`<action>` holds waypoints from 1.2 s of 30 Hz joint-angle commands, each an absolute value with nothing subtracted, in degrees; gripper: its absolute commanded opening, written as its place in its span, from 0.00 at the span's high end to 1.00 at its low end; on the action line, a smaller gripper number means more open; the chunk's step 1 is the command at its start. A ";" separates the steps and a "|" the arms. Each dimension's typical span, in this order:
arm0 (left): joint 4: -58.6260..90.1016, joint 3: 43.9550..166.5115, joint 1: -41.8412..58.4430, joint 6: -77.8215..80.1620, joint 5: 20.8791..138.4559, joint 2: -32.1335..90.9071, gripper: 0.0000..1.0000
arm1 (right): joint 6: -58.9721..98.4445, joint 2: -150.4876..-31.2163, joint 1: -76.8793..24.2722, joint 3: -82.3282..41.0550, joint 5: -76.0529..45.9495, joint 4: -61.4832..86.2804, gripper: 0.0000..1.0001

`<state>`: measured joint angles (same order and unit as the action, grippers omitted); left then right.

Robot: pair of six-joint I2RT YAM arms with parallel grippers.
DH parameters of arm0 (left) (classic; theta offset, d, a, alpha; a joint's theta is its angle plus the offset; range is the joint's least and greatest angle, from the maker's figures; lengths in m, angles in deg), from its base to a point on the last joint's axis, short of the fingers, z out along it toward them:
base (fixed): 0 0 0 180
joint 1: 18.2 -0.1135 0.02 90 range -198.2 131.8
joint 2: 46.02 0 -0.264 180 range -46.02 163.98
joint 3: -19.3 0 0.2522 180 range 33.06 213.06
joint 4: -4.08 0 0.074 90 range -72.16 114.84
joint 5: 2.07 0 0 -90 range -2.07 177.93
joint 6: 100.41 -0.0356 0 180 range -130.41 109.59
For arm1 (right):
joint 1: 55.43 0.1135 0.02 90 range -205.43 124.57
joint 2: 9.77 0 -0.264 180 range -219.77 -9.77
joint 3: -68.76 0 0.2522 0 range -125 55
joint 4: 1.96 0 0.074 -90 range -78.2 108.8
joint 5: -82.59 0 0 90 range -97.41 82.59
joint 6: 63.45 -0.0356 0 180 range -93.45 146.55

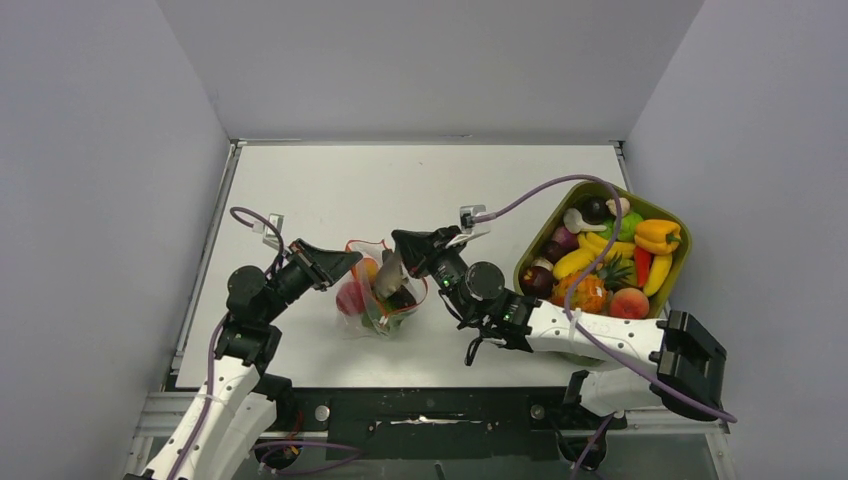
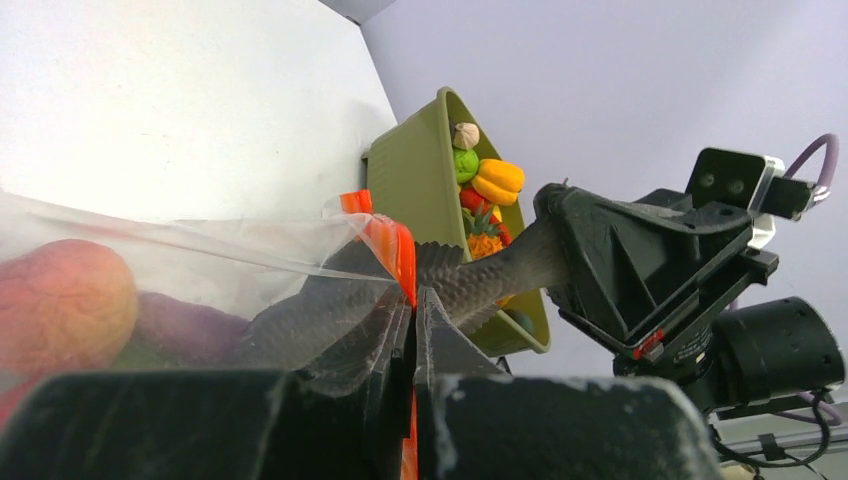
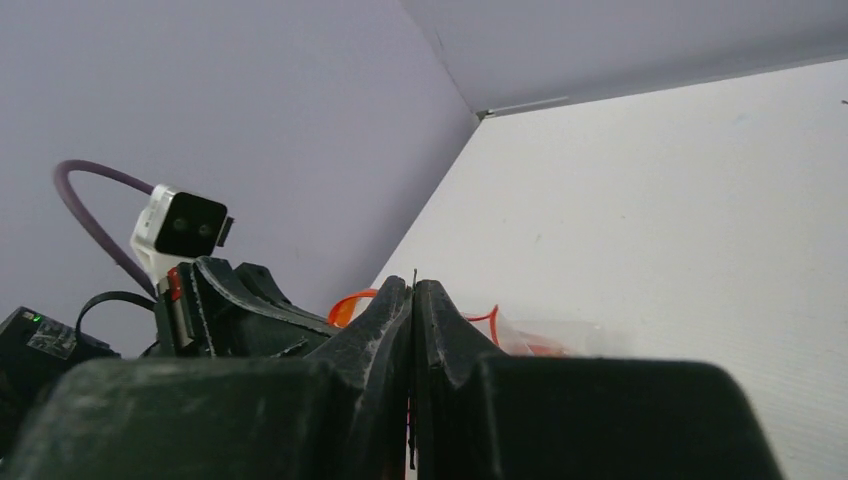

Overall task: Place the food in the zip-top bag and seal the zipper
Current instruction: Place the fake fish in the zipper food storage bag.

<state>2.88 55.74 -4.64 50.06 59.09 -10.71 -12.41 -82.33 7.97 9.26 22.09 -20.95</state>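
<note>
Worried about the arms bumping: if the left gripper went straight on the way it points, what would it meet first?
The left gripper, jaws shut on the zipper of the zip-top bag, would next meet the fish, which crosses its line close ahead; depth is unclear.

bright, even light with faint shadows; wrist views go soft up close.

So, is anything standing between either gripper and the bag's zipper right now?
Nothing visible. The left gripper is pinched on the orange zipper, and the right gripper is shut short of the mouth edge of the zip-top bag, opposite it.
</note>
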 commanded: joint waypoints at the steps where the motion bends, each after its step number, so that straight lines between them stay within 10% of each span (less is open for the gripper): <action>1: -5.09 55.30 -4.40 53.01 60.24 -11.10 1.00 | -5.56 -85.05 10.16 12.71 24.95 -39.32 1.00; 7: -6.07 54.86 -4.44 54.72 60.21 -11.42 1.00 | -4.98 -87.55 9.16 15.30 15.81 -37.08 1.00; 14: -5.64 54.77 -4.43 54.53 60.84 -11.59 1.00 | -5.86 -87.46 8.43 7.11 6.40 -14.38 0.78; 17: -5.80 54.61 -4.43 54.36 60.66 -11.40 1.00 | -8.21 -87.28 8.42 5.77 5.05 -8.42 1.00; 36: -7.42 54.26 -4.40 52.26 57.79 -9.58 1.00 | -13.97 -97.06 6.09 -3.26 6.67 0.86 1.00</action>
<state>-0.18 53.53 -4.64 52.16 58.91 -9.27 -13.11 -94.94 5.36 -1.56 7.07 3.16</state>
